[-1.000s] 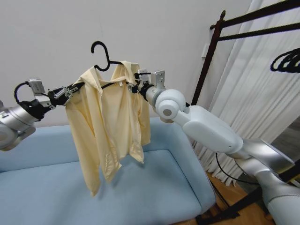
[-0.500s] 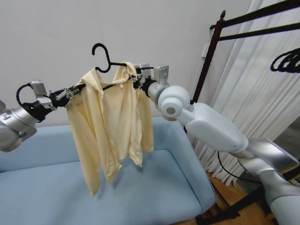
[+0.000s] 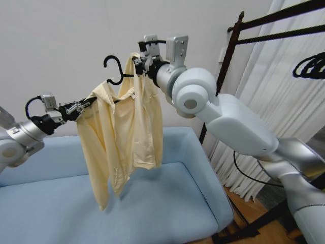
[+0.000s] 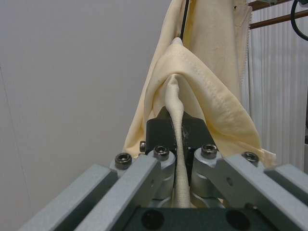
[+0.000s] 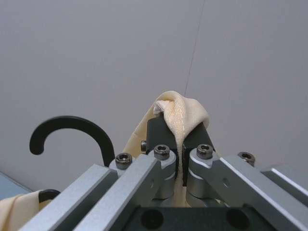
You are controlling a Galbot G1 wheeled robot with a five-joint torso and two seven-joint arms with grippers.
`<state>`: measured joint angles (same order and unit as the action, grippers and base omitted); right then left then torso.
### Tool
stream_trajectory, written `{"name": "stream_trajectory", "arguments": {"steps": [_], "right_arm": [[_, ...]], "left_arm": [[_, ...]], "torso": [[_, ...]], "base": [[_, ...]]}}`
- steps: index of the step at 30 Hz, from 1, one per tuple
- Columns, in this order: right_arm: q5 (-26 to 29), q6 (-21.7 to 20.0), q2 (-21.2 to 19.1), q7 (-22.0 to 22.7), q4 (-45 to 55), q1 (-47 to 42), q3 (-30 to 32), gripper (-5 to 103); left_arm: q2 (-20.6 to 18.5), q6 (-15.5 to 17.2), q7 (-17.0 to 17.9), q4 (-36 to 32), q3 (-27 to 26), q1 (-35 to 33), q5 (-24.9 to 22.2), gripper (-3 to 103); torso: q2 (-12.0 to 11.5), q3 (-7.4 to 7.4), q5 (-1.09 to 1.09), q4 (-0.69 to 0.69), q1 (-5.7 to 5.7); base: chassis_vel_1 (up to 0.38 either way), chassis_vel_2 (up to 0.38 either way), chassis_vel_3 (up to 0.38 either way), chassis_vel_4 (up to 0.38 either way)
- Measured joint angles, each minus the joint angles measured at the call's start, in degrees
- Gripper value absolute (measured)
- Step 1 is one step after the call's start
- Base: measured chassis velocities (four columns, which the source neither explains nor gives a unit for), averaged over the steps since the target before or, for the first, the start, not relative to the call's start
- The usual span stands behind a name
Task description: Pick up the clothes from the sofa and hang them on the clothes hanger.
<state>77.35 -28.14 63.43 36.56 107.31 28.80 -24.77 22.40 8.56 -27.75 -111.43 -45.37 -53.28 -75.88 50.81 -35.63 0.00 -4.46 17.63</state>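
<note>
Pale yellow hooded shirt [image 3: 127, 137] hung lengthwise down, shoulders slanted up from left gripper [image 3: 85, 104] to right gripper [image 3: 137, 64], both clamped on fabric, right wrist view caught black curved hanger hook [image 5: 72, 122].

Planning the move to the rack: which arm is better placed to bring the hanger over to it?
Right. The right gripper, shut on the shirt, sits higher and nearer the rack; the left gripper grips the far shoulder, lower.
</note>
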Motion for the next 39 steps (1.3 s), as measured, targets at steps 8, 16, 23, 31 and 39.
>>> {"name": "stream_trajectory", "arguments": {"steps": [8, 16, 23, 31, 39], "right_arm": [[1.75, -0.6, -2.92, 0.52, 5.16, -2.77, -2.45, 1], [0.39, -0.62, -4.54, 0.47, 6.45, -5.62, -5.17, 1], [-0.8, -0.06, -4.55, 0.84, 8.3, -7.3, -8.2, 1], [-0.57, -0.02, -4.87, 2.45, 8.72, -6.51, -8.7, 14], [4.18, 0.02, -10.19, 1.42, 12.44, -5.55, -8.21, 41]], "left_arm": [[0.23, 0.15, 0.42, -0.18, 0.29, 0.28, 0.06, 2], [-0.25, 0.19, 0.52, -0.09, -0.09, 0.56, -0.92, 2], [-0.36, 0.19, 0.5, 0.63, -0.37, 0.97, -1.4, 2], [0.01, 0.27, -0.55, 1.32, -0.35, 1.18, -1.96, 2], [0.62, 0.8, -0.7, 3.3, -1.0, 1.97, -4.51, 2]], "torso": [[0.0, 0.0, 0.0, -0.01, 0.0], [0.0, 0.0, 0.01, -0.01, 0.0], [0.0, 0.0, 0.01, -0.01, 0.0], [0.0, 0.0, 0.0, 0.01, 0.0], [0.0, 0.0, 0.01, -0.01, 0.0]], "base": [[0.0, 0.0, 0.0, 0.0], [0.0, 0.0, 0.0, 0.0], [0.0, 0.0, 0.0, 0.0], [0.0, 0.0, 0.0, 0.0], [0.0, 0.0, 0.0, 0.0]]}}
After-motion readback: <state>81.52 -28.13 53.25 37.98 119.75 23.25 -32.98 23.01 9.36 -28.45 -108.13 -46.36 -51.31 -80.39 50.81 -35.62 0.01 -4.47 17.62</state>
